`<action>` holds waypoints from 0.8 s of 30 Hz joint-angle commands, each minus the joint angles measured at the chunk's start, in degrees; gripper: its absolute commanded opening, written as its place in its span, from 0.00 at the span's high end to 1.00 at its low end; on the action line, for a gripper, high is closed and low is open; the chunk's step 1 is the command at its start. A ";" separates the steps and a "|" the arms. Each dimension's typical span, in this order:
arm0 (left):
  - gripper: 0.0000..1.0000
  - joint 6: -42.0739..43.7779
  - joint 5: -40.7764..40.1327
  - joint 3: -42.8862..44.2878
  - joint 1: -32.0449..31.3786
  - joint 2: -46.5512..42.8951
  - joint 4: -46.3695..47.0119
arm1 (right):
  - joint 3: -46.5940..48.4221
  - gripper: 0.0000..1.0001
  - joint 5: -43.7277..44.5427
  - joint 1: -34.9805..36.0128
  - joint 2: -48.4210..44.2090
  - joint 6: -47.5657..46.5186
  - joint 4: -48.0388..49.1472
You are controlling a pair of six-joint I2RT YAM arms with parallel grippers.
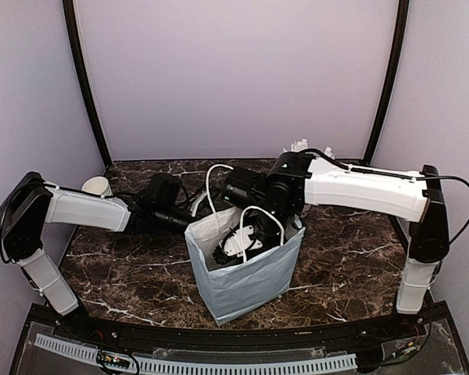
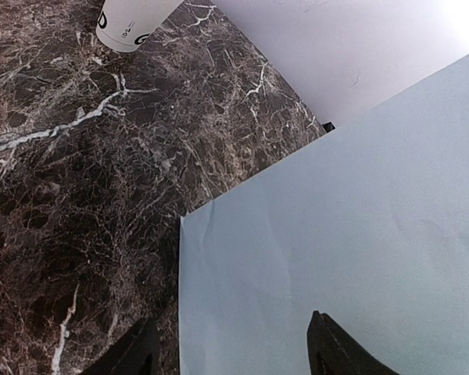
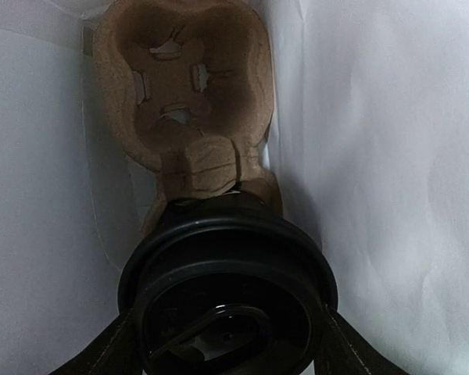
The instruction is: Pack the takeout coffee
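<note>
Right gripper (image 3: 227,348) is reaching down into the open white paper bag (image 1: 246,285) that is standing on the marble table (image 1: 352,258), and it is gripping the takeout coffee (image 3: 227,312) from above. In the right wrist view its two dark fingers (image 3: 102,355) are pressing against opposite sides of the round black lid (image 3: 219,234), so the jaws are standing wide around the cup and the cup is sitting directly between them, close under the wrist. Only the lid is showing; the cup's sides are hidden beneath it. The coffee is deep inside the bag, with white bag walls rising on both sides. A brown pulp cup carrier (image 3: 184,86) is lying just beyond the cup, touching or nearly touching it; whether the cup is resting in one of its pockets I cannot tell.

Left gripper (image 2: 234,351) is hovering outside the bag at its left side, jaws apart and holding nothing. In its wrist view one finger is showing over the bag's outer wall and the other over the table. A white cup (image 2: 129,23) is standing farther back on the table, well apart from the bag.
</note>
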 commanded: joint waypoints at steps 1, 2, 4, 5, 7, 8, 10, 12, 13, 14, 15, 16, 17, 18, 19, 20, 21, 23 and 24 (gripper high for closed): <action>0.33 -0.62 -1.04 -1.65 0.26 -4.41 -0.94 | -1.19 0.66 -8.30 -0.34 7.29 2.02 -9.56; 0.33 -0.74 -1.18 -1.89 0.26 -4.65 -1.07 | -1.24 0.66 -8.50 -0.35 7.50 2.05 -9.55; 0.33 -0.80 -1.51 -2.21 0.26 -5.89 -1.61 | -1.81 0.66 -8.68 -0.34 7.29 2.32 -9.51; 0.33 -0.74 -1.60 -2.32 0.26 -6.27 -1.83 | -2.22 0.66 -8.52 -0.29 7.02 2.41 -9.52; 0.33 -0.72 -2.14 -2.96 0.26 -7.49 -2.09 | -3.17 0.66 -7.83 -0.38 6.30 2.34 -9.44; 0.33 -0.76 -2.49 -3.49 0.26 -8.22 -2.13 | -3.49 0.66 -7.69 -0.39 6.06 2.40 -9.32; 0.33 -0.91 -2.76 -4.11 0.26 -9.01 -2.14 | -3.19 0.65 -7.46 -0.43 5.83 2.42 -9.25; 0.33 -1.11 -2.94 -4.33 0.26 -9.61 -2.40 | -1.90 0.63 -7.10 -0.41 5.77 2.42 -9.37; 0.33 -1.21 -2.98 -4.41 0.24 -9.80 -2.49 | -1.30 0.63 -7.03 -0.41 5.80 2.32 -9.44; 0.33 -1.23 -3.23 -4.48 0.21 -10.14 -2.60 | -0.87 0.62 -6.89 -0.40 5.72 2.26 -9.50; 0.33 -1.24 -3.34 -4.58 0.19 -10.37 -2.72 | -0.71 0.62 -6.74 -0.39 5.64 2.17 -9.44; 0.33 -1.29 -3.58 -4.61 0.18 -10.72 -2.78 | -0.80 0.61 -6.65 -0.41 5.63 2.16 -9.45; 0.33 -1.36 -3.61 -4.70 0.17 -10.93 -2.89 | -1.03 0.60 -6.49 -0.41 5.56 2.11 -9.47; 0.33 -1.44 -3.71 -4.75 0.17 -11.32 -2.91 | -1.21 0.60 -6.43 -0.34 5.48 2.07 -9.43; 0.33 -1.60 -3.76 -4.97 0.13 -11.58 -2.93 | -1.24 0.59 -6.42 -0.42 5.35 2.07 -9.48; 0.33 -1.64 -3.90 -5.11 0.09 -12.10 -2.97 | -1.10 0.59 -6.42 -0.45 5.14 2.13 -9.44; 0.33 -1.63 -4.12 -5.28 0.09 -12.32 -3.16 | -0.78 0.58 -6.34 -0.44 4.98 2.14 -9.49; 0.33 -1.37 -4.38 -5.45 0.09 -12.96 -3.77 | 0.19 0.56 -6.18 -0.31 4.26 2.15 -9.48; 0.33 -1.23 -4.49 -5.49 0.09 -13.17 -4.01 | 0.83 0.55 -6.04 -0.34 3.65 2.15 -9.46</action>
